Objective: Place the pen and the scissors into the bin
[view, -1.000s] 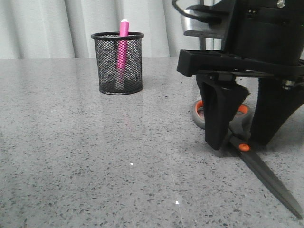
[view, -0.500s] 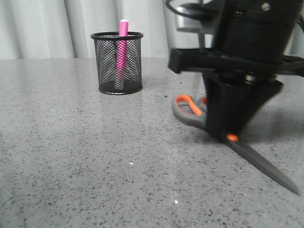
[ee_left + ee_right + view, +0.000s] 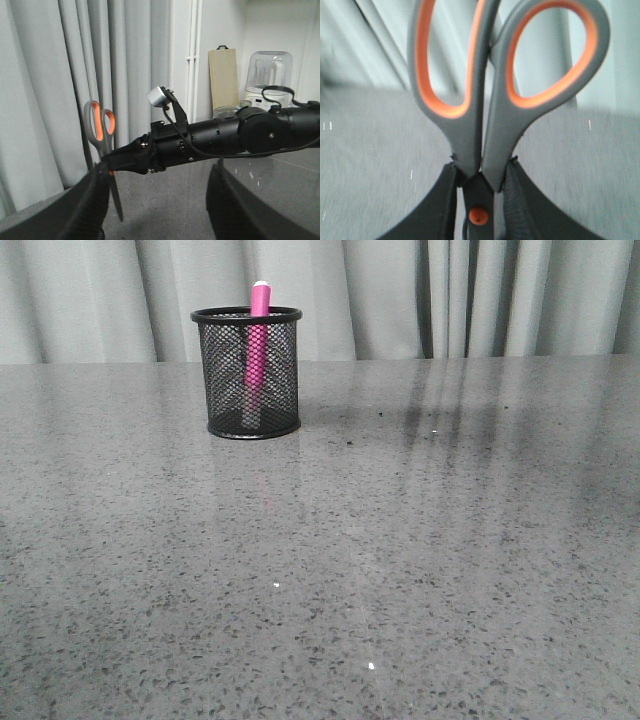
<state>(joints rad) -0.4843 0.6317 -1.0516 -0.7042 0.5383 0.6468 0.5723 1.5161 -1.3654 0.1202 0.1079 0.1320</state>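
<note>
The black mesh bin point(image 3: 247, 373) stands on the grey table at the back left, with the pink pen point(image 3: 259, 335) upright inside it. No gripper shows in the front view. My right gripper point(image 3: 480, 172) is shut on the scissors point(image 3: 485, 105) near their orange pivot screw. In the left wrist view the scissors point(image 3: 100, 132) hang in the air in the right gripper point(image 3: 107, 167), handles up and blades pointing down, above the table. My left gripper point(image 3: 159, 185) is open and empty, its fingers point(image 3: 85, 210) wide apart.
Grey curtains point(image 3: 480, 300) hang behind the table. In the left wrist view a wooden board point(image 3: 223, 80) and a blender point(image 3: 270, 80) stand at the back beyond the right arm point(image 3: 225, 137).
The right arm has lifted the scissors off the table and risen out of the front view. The bin and pen have not moved.
</note>
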